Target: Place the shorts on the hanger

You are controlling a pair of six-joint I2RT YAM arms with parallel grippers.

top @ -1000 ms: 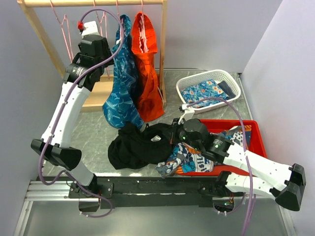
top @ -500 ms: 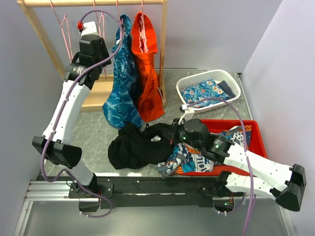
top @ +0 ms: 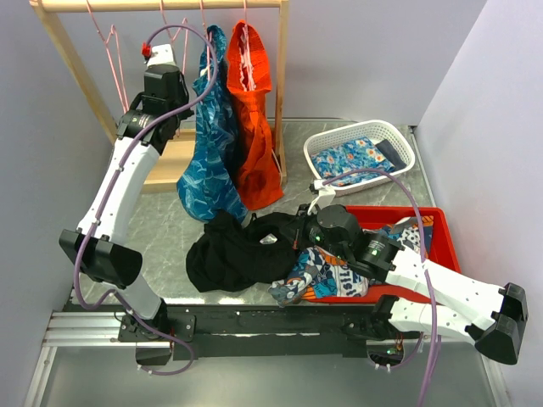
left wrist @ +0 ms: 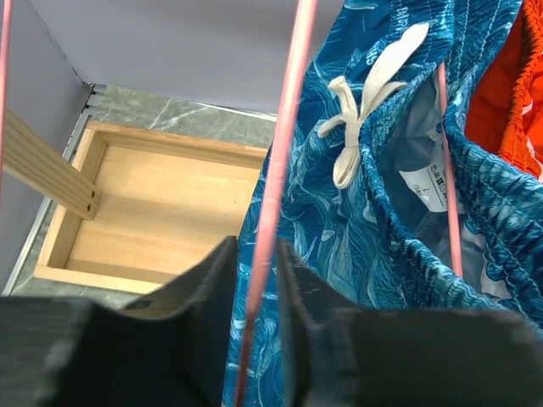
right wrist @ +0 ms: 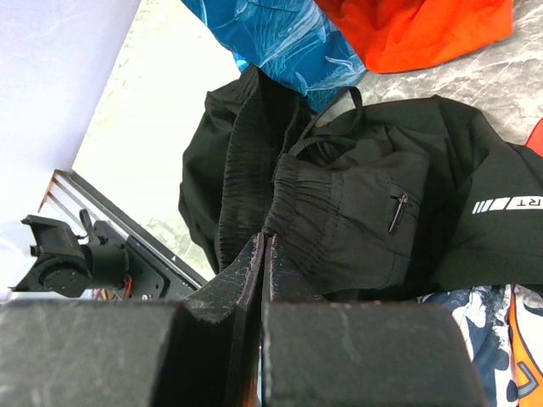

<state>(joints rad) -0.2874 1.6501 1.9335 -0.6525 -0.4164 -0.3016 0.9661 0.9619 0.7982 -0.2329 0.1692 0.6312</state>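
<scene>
The black shorts (top: 233, 254) lie crumpled on the table in front of the rack. In the right wrist view their elastic waistband (right wrist: 339, 212) faces my fingers. My right gripper (top: 297, 231) is low over them, its jaws (right wrist: 264, 239) shut on the waistband's edge. My left gripper (top: 164, 59) is raised to the rack. In the left wrist view a thin pink hanger wire (left wrist: 280, 170) runs between its fingers (left wrist: 257, 250), which are still slightly open around it. The hanger (top: 167, 34) hangs from the rail.
The wooden rack (top: 280, 85) has a wooden base tray (left wrist: 153, 203). A blue patterned garment (top: 208, 144) and an orange-red garment (top: 254, 127) hang on it, with another pink hanger (top: 110, 51) further left. A white basket (top: 361, 153) and a red bin (top: 437, 237) hold clothes at the right.
My left arm has come down and moved a little right toward the hanger. The right arm and the shorts have not moved.
</scene>
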